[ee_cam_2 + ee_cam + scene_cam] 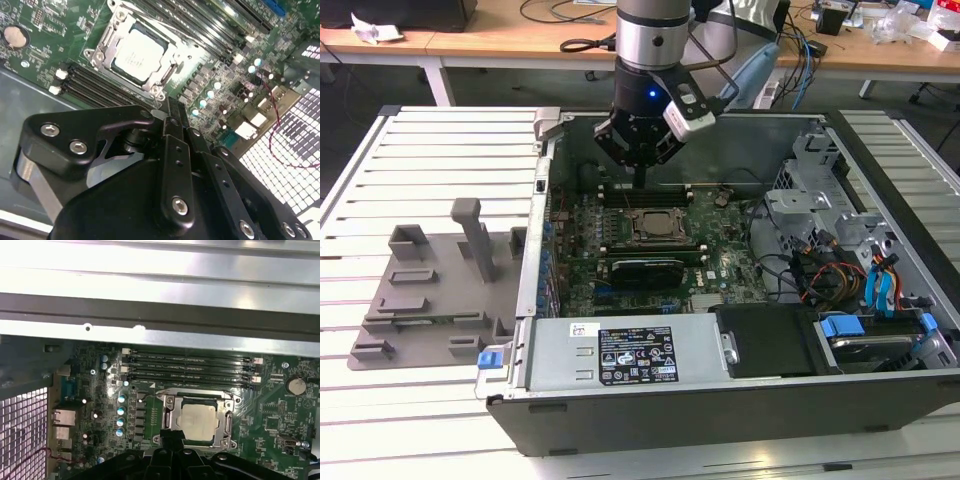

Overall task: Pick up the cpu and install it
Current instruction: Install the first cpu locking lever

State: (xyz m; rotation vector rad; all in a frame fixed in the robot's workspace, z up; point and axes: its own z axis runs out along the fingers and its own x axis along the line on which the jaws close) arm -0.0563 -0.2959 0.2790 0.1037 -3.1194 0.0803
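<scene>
Black fingers (172, 117) look pressed together to me, with nothing between them, and the gripper (641, 172) hangs just above the motherboard (720, 262) inside the open computer case (740, 405). I see the cpu (138, 55) lying flat in its socket frame (100, 50), silvery top up, apart from the fingertips; in the first wrist view it (199, 419) sits just beyond the gripper's dark body. Memory slots (190, 367) run beside the socket. A white label (636, 355) with print on the power supply cover is too small for me to read, and faint marks on the chip stay illegible. Left of the case in the exterior view stands a grey plastic tray (420, 300) with upright posts, on a pale slatted worktop (440, 150). Wooden desks (520, 30) strewn with cables stand behind.
</scene>
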